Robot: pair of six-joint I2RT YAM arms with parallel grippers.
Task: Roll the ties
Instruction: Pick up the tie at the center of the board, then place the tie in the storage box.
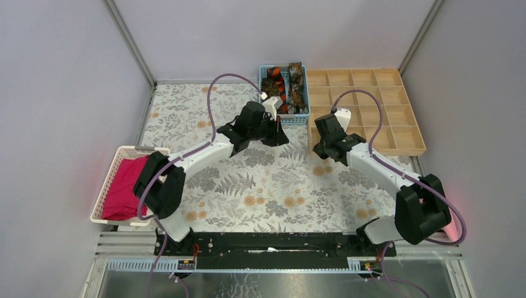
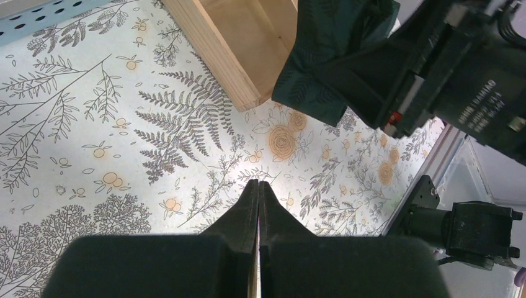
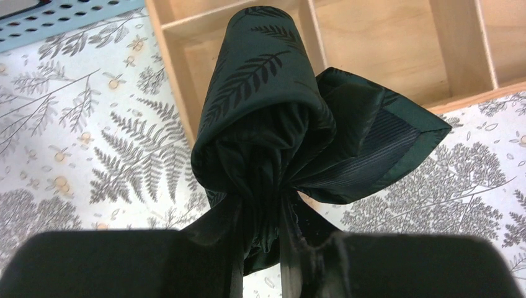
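dark green leaf-patterned tie, floral tablecloth

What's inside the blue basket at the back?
An orange-and-black striped tie and mottled brown ties. The basket bottom is hidden under them, and the left arm covers its near corner.

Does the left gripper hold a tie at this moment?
No, the left gripper is shut with nothing in it, above the floral table cover.

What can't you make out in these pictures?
- Top view: the dark green leaf-patterned fabric necktie is hidden under the right gripper.
- Right wrist view: that fabric covers the fingertips.
- Top view: the mottled ties in the blue plastic basket are too small to count; the left arm covers its near corner.
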